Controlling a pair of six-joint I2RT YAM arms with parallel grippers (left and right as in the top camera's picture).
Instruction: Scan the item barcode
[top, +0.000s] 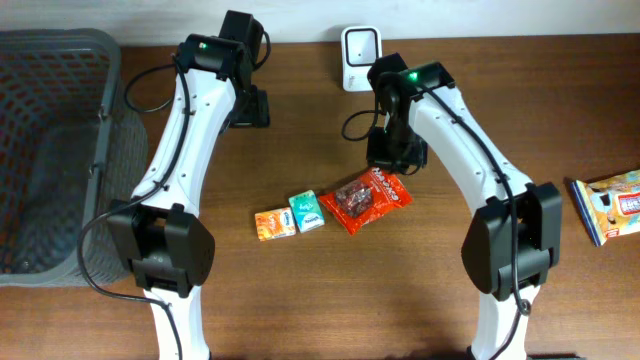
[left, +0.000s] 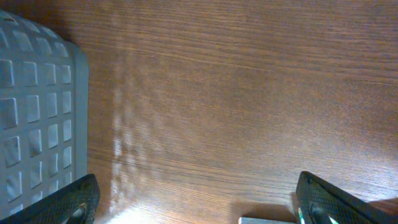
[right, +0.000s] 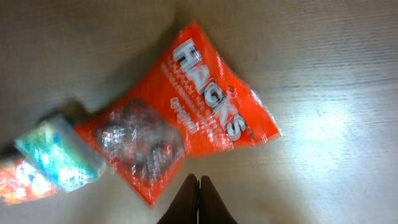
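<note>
An orange-red Hacks candy bag (top: 371, 200) lies flat on the wooden table, its clear window showing wrapped sweets (right: 186, 124). The white barcode scanner (top: 360, 55) stands at the table's back edge. My right gripper (top: 393, 158) hovers just behind the bag. In the right wrist view its fingers (right: 199, 182) are pressed together with nothing between them, a little off the bag's edge. My left gripper (top: 250, 108) is over bare wood at the back left. Its fingers (left: 202, 205) are spread wide and hold nothing.
A small teal pack (top: 307, 211) and a small orange pack (top: 273, 224) lie left of the bag. A grey mesh basket (top: 50, 150) fills the left side, its wall (left: 37, 112) close to my left gripper. Another snack package (top: 610, 205) lies at the right edge.
</note>
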